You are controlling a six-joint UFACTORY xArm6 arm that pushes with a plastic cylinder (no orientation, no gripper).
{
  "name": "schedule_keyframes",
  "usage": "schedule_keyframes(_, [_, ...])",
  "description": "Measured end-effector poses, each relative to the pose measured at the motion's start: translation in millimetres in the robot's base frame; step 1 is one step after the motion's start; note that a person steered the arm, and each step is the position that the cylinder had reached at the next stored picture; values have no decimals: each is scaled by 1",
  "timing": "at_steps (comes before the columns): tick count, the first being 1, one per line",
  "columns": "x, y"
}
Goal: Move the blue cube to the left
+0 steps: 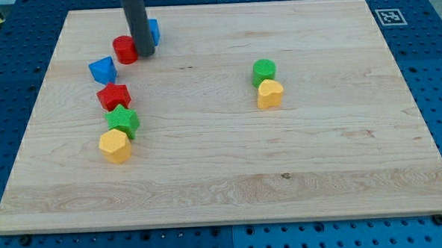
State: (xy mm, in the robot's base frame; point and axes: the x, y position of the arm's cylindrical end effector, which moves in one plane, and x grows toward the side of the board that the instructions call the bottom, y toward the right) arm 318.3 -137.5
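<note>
Far toward the view's left on the wooden board (208, 177): a yellow block (115, 146), rounded-hexagonal, touching a green star-shaped block (123, 120) just above it, then a red star-shaped block (114, 96), then a blue block (103, 70) of uneven shape. Near the view's top, a red cylinder (125, 50) pressed against my tip (145, 53). No claw here — just the straight dark rod, nothing to open or close. Directly behind the rod, the blue cube (153, 30), mostly hidden, only its right part showing; facing and long axis impossible to tell. Well apart, right of centre — a green cylinder (264, 70) touching a yellow heart-like block (270, 94) below it.
</note>
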Motion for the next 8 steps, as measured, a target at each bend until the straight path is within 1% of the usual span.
schedule_keyframes(2, [0, -22])
schedule_keyframes(3, [0, -15])
schedule_keyframes(4, [0, 40])
schedule_keyframes(5, [-2, 79])
schedule_keyframes(6, [-34, 82])
schedule_keyframes(7, [-50, 78])
schedule_keyframes(8, [-50, 70])
